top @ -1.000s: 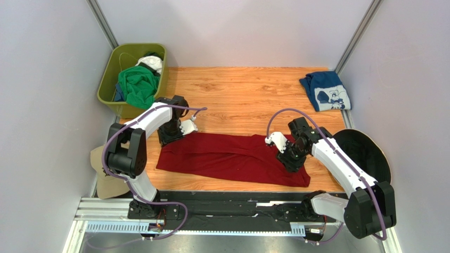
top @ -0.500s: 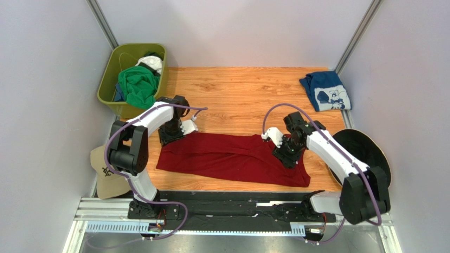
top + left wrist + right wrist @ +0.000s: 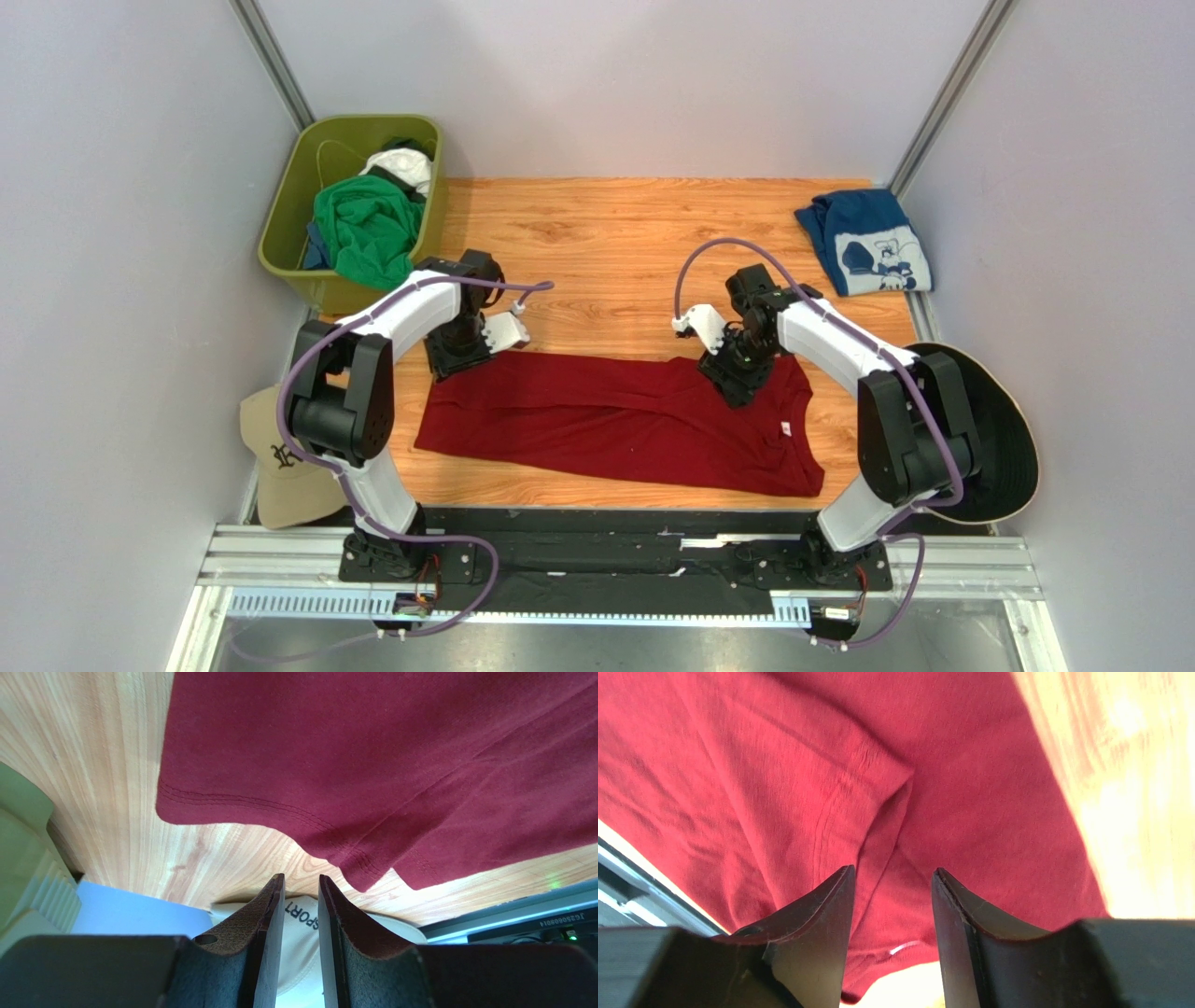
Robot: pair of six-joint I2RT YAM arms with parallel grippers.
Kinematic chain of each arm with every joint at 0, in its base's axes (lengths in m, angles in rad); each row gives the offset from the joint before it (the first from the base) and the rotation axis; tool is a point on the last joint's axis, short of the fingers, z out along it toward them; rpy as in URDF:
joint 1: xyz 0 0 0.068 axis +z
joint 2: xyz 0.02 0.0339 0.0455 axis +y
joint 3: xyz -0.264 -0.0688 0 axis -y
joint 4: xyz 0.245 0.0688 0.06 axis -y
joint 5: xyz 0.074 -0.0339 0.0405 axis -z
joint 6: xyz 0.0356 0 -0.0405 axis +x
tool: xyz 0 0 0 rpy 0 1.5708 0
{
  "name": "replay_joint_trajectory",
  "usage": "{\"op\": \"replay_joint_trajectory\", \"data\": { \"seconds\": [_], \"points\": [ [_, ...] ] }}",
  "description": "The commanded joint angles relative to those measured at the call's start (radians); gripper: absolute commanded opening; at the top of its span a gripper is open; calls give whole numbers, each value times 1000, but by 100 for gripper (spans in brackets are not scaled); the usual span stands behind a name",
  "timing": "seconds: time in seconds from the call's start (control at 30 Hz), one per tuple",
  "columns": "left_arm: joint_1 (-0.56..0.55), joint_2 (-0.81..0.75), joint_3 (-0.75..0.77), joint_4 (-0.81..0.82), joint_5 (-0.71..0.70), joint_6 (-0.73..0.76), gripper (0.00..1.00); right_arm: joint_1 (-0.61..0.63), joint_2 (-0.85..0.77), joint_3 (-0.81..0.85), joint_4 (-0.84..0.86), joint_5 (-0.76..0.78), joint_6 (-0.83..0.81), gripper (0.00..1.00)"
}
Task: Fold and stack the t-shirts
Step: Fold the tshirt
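Note:
The dark red t-shirt (image 3: 617,420) lies on the wooden table as a long folded strip, its collar end to the right. My left gripper (image 3: 452,367) hangs just above its far left corner; in the left wrist view the shirt (image 3: 393,763) lies ahead of the left gripper (image 3: 300,885), open by a narrow gap with nothing in it. My right gripper (image 3: 732,381) is low over the far right part of the shirt (image 3: 773,777), and the right gripper (image 3: 892,875) is open and empty. A folded navy-blue t-shirt (image 3: 866,241) rests at the far right corner. The green t-shirt (image 3: 368,224) sits in the bin.
An olive-green bin (image 3: 288,210) with clothes stands at the far left corner. A tan cap (image 3: 281,455) lies off the table's left edge, also seen as the cap (image 3: 379,924) beyond my left fingers. A black round open bin stands at the right edge.
My right gripper has moved from the shirt's near right part toward the far edge and has opened. The shirt's right end lies as before, only less covered. The left arm barely moved.

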Motion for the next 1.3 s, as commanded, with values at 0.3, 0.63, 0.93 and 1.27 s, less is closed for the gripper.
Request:
{"op": "replay_joint_trajectory", "data": {
  "seconds": [0.3, 0.63, 0.93, 1.27],
  "points": [
    [-5, -17, -19, 37, -10, 28, 33, 49, 45, 57, 40, -47, 42, 47],
    [-5, -12, -30, 45, -14, 27, 33, 71, 73, 37, 72, -34, 50, 44],
    [-5, -8, -50, 60, -22, 32, 33, 72, 91, 39, 65, -36, 49, 33],
    [-5, 1, -53, 65, -22, 25, 33, 114, 44, 7, 51, -21, 64, 0]
  ]
}}
